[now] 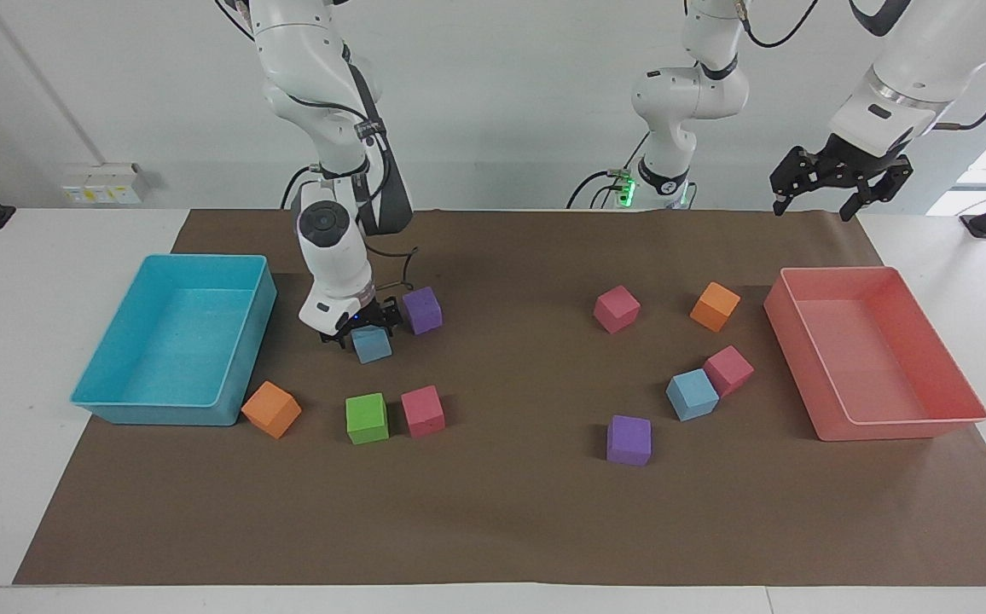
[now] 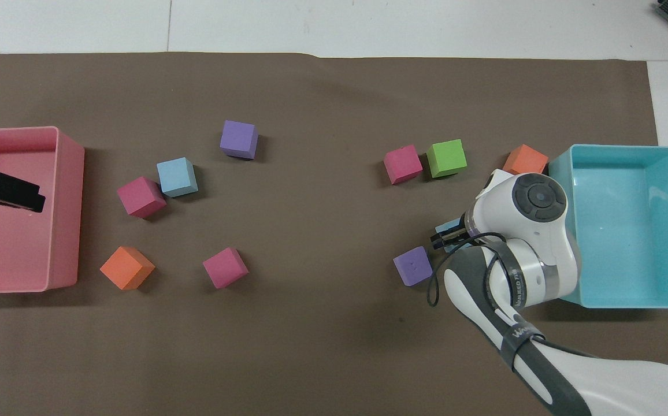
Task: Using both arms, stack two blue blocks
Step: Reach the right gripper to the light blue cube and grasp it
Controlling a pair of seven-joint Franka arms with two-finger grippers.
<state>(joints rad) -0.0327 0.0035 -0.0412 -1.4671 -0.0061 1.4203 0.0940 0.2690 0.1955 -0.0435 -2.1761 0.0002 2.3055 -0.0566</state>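
Toward the right arm's end of the table, from the facing view: down low with the right gripper (image 1: 359, 331), fingers apart and straddling the first blue block (image 1: 372, 345). Resting on the brown mat (image 1: 501, 512), just beside a purple cube (image 1: 421, 309) and near the turquoise tray (image 1: 171, 414). Cannot tell whether the fingers press on its sides. Up in the air with the left gripper (image 1: 838, 192), fingers spread wide, waiting over the pink tray (image 1: 834, 271). Toward that arm's end, the second blue block (image 1: 692, 394), flat on the mat, touching a pink cube (image 1: 727, 369), well apart from the first.

Now from overhead: right gripper (image 2: 446, 237) under the arm's white wrist, only a sliver of the first blue block (image 2: 447, 227) peeking out, purple cube (image 2: 414, 266) just beside. Left gripper (image 2: 4, 190) over the pink tray (image 2: 68, 219); fingers' state hard to read from here. Second blue block (image 2: 177, 177) in plain sight, corner against the pink cube (image 2: 141, 197).
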